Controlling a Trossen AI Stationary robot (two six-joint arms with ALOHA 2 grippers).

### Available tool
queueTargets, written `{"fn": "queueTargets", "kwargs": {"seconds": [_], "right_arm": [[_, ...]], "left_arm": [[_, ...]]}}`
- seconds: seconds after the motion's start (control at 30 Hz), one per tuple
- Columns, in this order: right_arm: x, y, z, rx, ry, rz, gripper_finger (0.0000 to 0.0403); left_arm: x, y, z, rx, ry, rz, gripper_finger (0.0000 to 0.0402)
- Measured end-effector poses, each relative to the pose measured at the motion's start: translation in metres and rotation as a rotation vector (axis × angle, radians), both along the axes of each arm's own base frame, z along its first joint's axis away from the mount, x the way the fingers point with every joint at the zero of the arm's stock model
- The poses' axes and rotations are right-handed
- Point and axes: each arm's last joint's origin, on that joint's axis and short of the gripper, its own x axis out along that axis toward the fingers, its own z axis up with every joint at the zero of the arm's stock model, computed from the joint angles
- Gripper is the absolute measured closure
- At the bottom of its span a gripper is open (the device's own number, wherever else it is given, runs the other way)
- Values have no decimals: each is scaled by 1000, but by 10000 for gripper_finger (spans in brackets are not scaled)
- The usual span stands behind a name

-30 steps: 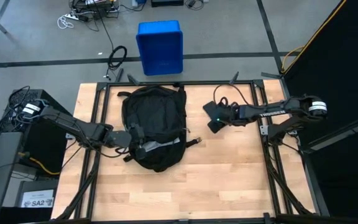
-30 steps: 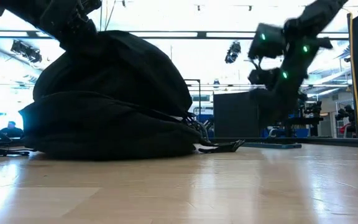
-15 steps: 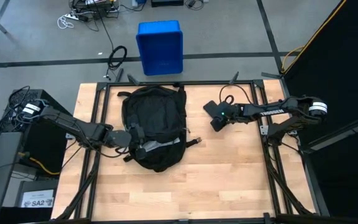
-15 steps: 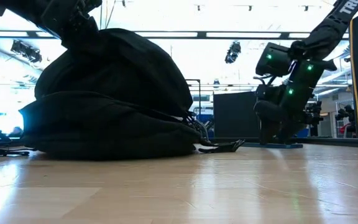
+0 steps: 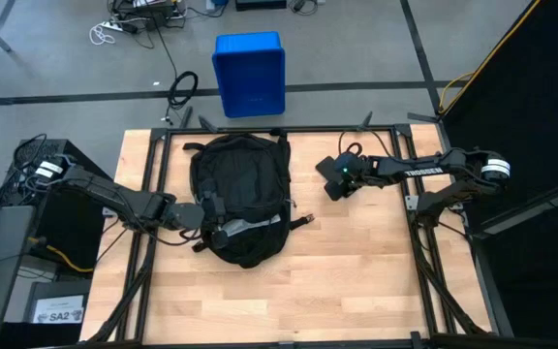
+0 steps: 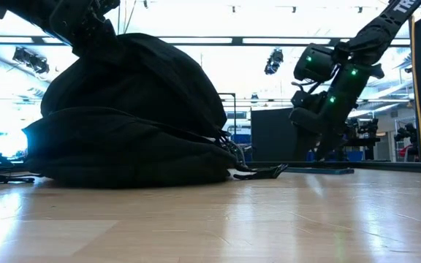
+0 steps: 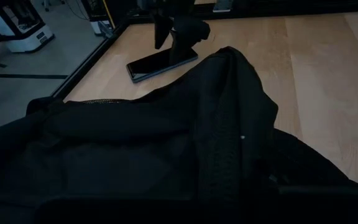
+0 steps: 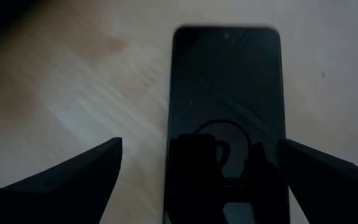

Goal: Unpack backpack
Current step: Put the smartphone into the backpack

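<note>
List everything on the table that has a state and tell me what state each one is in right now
backpack: lying on the table, fabric at its edge pinched by the left hand
phone: flat on the wood beside the backpack, screen dark, not held
left hand: shut on the backpack
right hand: open, fingers spread wide above the phone, not touching it
blue bin: on the floor beyond the table

"TROSSEN" runs in white letters along the right arm (image 5: 424,171) at three o'clock; "SA2" stands on a white label (image 5: 59,314) at eight o'clock.
</note>
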Motion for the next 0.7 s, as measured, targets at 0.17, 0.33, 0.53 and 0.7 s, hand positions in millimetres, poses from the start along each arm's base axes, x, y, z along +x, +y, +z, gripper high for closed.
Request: {"fn": "queueTargets", "kwargs": {"seconds": [0.17, 0.33, 0.53, 0.7], "right_arm": [[-11, -6, -4, 37, 88, -27, 5], [-15, -7, -8, 47, 103, -38, 4], [-24, -1, -22, 89, 75, -59, 4], [-29, 5, -31, 83, 67, -61, 9]], "left_arm": [[-1, 0, -1, 4, 12, 0, 402], [-1, 0, -1, 26, 20, -11, 402], [-1, 0, -1, 27, 20, -11, 402], [-1, 0, -1, 27, 21, -11, 402]]}}
